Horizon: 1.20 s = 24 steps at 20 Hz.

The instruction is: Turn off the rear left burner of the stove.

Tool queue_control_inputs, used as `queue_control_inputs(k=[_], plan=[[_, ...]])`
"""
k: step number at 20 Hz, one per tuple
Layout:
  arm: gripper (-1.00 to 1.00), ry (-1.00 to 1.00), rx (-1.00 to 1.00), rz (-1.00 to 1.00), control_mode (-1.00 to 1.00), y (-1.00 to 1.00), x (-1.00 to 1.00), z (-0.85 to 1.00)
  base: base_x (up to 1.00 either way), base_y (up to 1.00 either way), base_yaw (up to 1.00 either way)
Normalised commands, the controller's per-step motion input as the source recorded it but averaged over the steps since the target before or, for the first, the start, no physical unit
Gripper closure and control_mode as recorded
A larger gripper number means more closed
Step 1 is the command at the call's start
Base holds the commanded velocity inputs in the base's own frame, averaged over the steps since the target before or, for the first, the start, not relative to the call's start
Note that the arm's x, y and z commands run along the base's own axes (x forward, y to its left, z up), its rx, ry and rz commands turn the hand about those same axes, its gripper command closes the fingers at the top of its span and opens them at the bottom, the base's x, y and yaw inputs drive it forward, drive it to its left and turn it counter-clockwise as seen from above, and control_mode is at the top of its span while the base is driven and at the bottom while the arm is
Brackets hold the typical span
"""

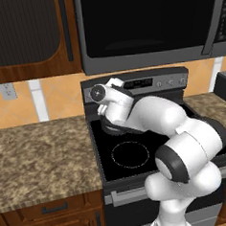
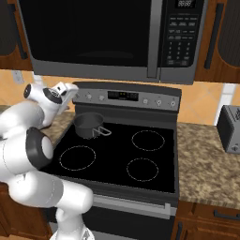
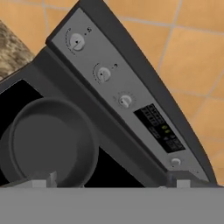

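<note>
Above the stove [image 2: 123, 154], near the left end of its raised back panel [image 2: 126, 97], the gripper [image 2: 65, 89] hung close to the silver knobs without touching any of them. Its fingertips barely rose into the hand view, but they showed wide apart, so the fingers were open. A small dark grey saucepan [image 2: 88, 125] sat on the black glass just in front of the back panel's left end, and the rear left burner lay beneath it, its ring hidden by the pan. Forward of the saucepan a thin white ring [image 2: 77, 157] marked the front left zone.

The hand view, rolled steeply, looked along the back panel and showed three knobs in a row left of the display [image 3: 161, 129]: an outer knob [image 3: 77, 41], a middle knob [image 3: 103, 74] and one nearest the display [image 3: 125, 101].

Judging from this, the step in hand was the approach: the hand was near the panel but no knob was gripped. The next move likely called for settling on which knob governs the rear left burner, which the pictures do not make plain, then advancing until the fingers straddled it, closing on it and twisting to off, keeping clear of the saucepan rim below.
</note>
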Motion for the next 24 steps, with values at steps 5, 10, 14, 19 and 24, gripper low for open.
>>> queue_control_inputs(k=[5, 10, 14, 19, 24], plan=[[-1.00, -0.01, 0.00, 0.04, -1.00, 0.00, 0.25, -0.13, 0.00, 0.00, 0.00], [-1.00, 0.00, 0.00, 0.00, -1.00, 0.01, 0.26, -0.11, 0.00, 0.00, 0.00], [-1.00, 0.00, 0.00, 0.00, -1.00, 0.00, 0.27, -0.06, 0.00, 0.00, 0.00], [-1.00, 0.00, 0.00, 0.00, -1.00, 0.01, 0.25, -0.04, 0.00, 0.00, 0.00], [-1.00, -0.01, -0.01, 0.00, -1.00, 0.11, 0.25, -0.05, 0.00, 0.00, 0.00]])
